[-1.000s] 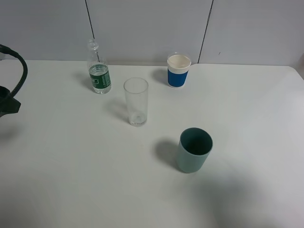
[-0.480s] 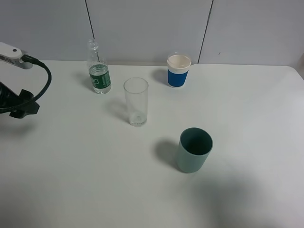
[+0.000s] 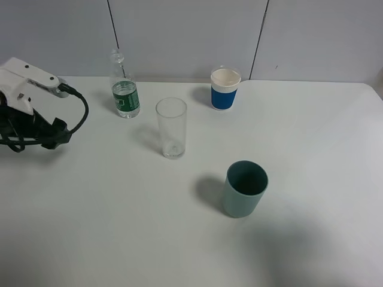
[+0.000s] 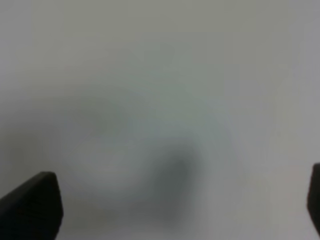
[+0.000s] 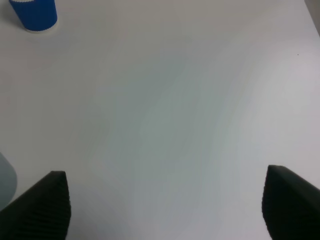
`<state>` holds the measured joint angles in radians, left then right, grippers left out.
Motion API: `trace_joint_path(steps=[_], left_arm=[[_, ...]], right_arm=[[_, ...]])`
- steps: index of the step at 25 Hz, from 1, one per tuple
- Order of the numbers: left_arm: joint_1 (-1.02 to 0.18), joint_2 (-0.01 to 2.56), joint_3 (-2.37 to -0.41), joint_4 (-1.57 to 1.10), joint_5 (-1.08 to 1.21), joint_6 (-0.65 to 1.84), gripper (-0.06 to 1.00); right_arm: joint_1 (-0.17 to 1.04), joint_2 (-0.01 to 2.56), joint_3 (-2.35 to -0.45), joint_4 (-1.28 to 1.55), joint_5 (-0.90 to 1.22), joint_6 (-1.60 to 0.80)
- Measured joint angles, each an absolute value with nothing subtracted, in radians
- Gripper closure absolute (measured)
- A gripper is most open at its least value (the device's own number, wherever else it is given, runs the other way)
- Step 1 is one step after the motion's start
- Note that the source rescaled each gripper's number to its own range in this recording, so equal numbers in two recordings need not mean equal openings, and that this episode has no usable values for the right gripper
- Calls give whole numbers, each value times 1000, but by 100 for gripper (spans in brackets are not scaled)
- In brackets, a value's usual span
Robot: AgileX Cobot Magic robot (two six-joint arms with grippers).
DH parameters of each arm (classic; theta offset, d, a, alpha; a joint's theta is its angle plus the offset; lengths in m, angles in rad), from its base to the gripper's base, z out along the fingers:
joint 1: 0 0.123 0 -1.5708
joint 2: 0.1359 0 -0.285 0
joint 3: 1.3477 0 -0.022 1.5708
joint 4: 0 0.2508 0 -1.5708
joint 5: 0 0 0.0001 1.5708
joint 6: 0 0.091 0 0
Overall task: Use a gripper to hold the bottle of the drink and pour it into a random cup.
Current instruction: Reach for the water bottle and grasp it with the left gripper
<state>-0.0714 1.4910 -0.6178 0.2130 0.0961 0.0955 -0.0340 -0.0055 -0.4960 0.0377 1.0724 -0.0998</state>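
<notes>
- Standing upright at the far left of the table (image 3: 119, 233), the bottle (image 3: 125, 89) is sitting apart from the left arm (image 3: 30, 101). The tall clear cup (image 3: 172, 128) is standing near its right.
- Left wrist: the left gripper (image 4: 172, 202) is gaping wide, grasping nothing, over blurry table.
- Right wrist: the right gripper (image 5: 164, 205) is gaping wide too, holding nothing. A blue paper cup (image 5: 34, 14) is standing well apart from it.
</notes>
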Motion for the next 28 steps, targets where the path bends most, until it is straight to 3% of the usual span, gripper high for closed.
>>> trace_joint_path(steps=[5,15,28], left_arm=[[-114,1537,-618,314,-29,25,-6],[-119,1642,-619,637,-368,-403,-6],[-119,1803,-738,677,-570,-488,-6]], right_arm=[[-34,-6,-496,38,1072,-100],[-34,-6,-496,38,1072,-100],[-34,-6,-496,38,1072,-100]])
